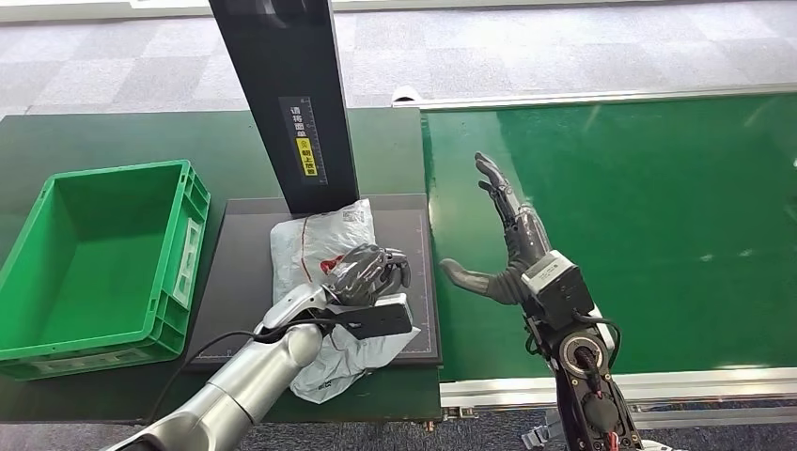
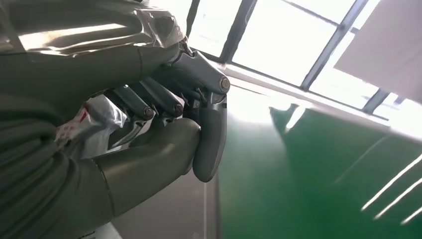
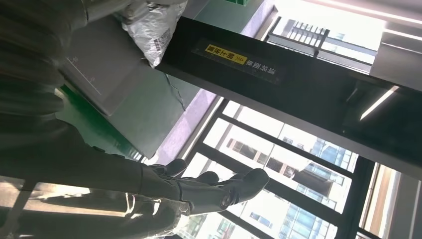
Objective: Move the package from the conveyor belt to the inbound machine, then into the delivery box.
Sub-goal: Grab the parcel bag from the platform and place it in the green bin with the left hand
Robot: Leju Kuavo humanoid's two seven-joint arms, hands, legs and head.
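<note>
Dark green table (image 1: 113, 132) carries our black flat inbound machine platform (image 1: 244, 282), where the crinkled white plastic package (image 1: 320, 240) already lies. Our left hand (image 1: 371, 272) curls around it, gripping; our right hand (image 1: 507, 244) hovers spread over the glossy green conveyor belt (image 1: 658, 216). Reaching the empty green plastic delivery box (image 1: 94, 254) remains.

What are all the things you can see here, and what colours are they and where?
package: one, white-grey plastic bag, lying on the dark platform, under the left hand
platform: one, dark grey, between crate and belt
post: one, black with a yellow label, standing at the platform's back
crate: one, green, holding nothing, left of the platform
conveyor belt: one, green, on the right
left hand: silver-grey, fingers curled on the package
right hand: dark grey, fingers spread above the belt
</note>
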